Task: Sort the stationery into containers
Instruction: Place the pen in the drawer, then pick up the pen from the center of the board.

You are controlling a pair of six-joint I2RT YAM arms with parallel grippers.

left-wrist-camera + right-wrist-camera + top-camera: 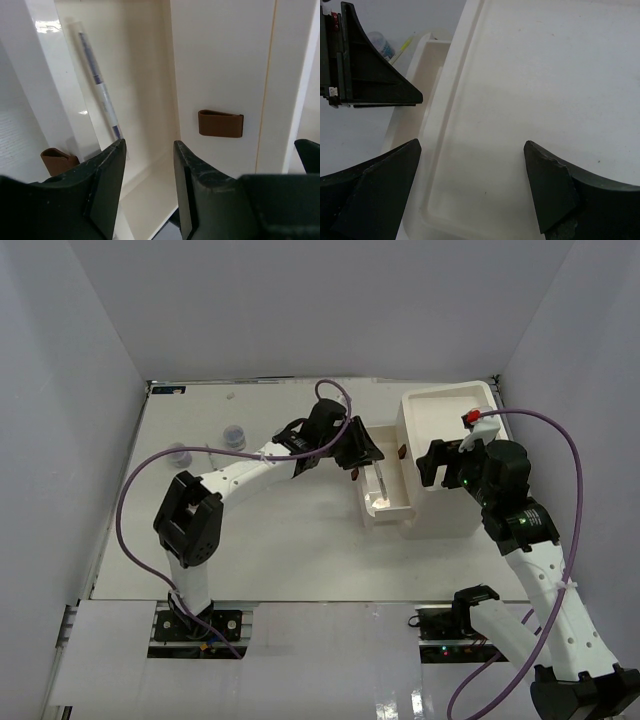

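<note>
The white organiser (441,518) stands at the back right with one drawer (386,512) pulled out toward the left. A thin dark-and-white pen (98,81) lies inside that drawer. My left gripper (366,453) hovers over the drawer's far end; in the left wrist view the left gripper (149,145) is open, nothing between its fingers. Brown handles (220,123) show on the drawer fronts. My right gripper (471,146) is wide open above the organiser's bare top tray (535,75). Two clear jars (233,435) stand on the table at the back left.
The second jar (178,454) sits near the left wall. White walls close in the table on the left, back and right. The left arm's purple cable (130,500) loops over the left half of the table. The right arm reaches in from the near right.
</note>
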